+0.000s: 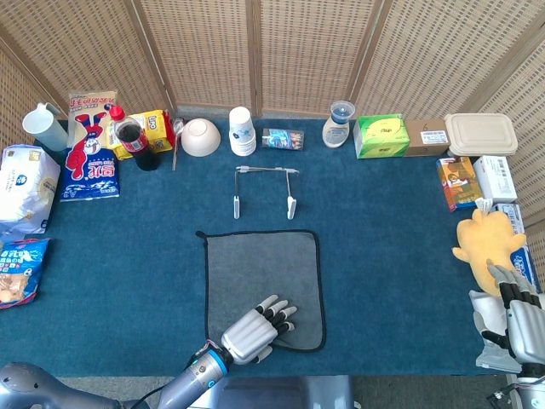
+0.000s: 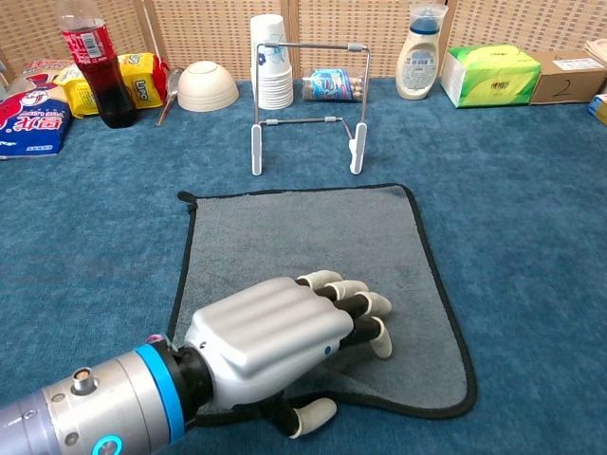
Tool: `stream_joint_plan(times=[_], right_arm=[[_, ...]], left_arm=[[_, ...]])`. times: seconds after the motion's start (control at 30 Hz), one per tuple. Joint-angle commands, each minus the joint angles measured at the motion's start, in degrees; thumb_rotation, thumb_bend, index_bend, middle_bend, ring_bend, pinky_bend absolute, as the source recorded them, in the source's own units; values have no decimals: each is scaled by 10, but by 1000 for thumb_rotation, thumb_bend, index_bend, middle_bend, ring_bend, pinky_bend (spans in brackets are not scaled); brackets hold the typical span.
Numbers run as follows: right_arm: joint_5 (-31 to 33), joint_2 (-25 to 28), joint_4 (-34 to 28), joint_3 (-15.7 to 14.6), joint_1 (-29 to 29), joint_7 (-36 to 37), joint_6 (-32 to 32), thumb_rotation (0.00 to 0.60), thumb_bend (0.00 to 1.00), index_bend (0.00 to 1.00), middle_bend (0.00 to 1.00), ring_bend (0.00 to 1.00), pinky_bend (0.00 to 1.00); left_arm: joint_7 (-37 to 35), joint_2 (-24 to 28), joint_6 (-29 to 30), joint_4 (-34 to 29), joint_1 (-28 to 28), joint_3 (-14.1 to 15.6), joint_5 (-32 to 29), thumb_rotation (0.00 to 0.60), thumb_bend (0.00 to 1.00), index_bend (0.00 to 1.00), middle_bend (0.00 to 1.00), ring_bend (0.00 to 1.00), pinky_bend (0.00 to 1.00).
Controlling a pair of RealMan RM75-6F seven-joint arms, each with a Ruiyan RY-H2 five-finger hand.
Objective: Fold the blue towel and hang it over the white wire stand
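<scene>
The towel (image 1: 264,273) is grey-blue with a black hem and lies flat and unfolded on the blue table cloth; the chest view shows it spread out too (image 2: 303,232). The white wire stand (image 1: 264,189) is upright just beyond the towel's far edge, and in the chest view nothing hangs on the stand (image 2: 308,104). My left hand (image 1: 255,328) rests palm down on the towel's near part (image 2: 285,336), fingers spread on the cloth, thumb by the near hem. My right hand (image 1: 513,319) sits at the table's near right corner, holding nothing.
Along the back edge stand a cola bottle (image 1: 134,141), a bowl (image 1: 200,136), stacked paper cups (image 1: 243,130), a white bottle (image 1: 339,123) and a green tissue box (image 1: 381,136). Snack bags (image 1: 25,183) lie at the left. A yellow plush toy (image 1: 485,243) and boxes sit at the right.
</scene>
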Motion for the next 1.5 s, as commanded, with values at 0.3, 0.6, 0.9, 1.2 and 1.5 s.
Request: stream_joint_plan(times=[0.3, 0.6, 0.9, 1.2, 1.5], right_arm=[[4, 1, 0, 0, -2, 2, 0, 600, 363, 83, 108, 30, 0], [3, 1, 0, 0, -2, 3, -1, 600, 362, 83, 108, 34, 0], [3, 2, -2, 0, -2, 0, -1, 600, 362, 83, 111, 36, 0], [4, 2, -4, 0, -2, -1, -2, 600, 362, 83, 113, 37, 0], [5, 2, -3, 0, -2, 0, -2, 600, 363, 83, 113, 37, 0]], left_arm=[[15, -26, 21, 39, 7, -10, 9, 600, 197, 252, 105, 0, 0], [4, -33, 32, 48, 15, -15, 18, 600, 210, 353, 132, 0, 0], [-1, -29, 31, 40, 19, -15, 18, 600, 220, 474, 143, 0, 0], [-12, -30, 44, 39, 26, -19, 30, 600, 260, 607, 212, 0, 0], [-24, -15, 39, 29, 24, -39, 22, 600, 261, 623, 223, 0, 0]])
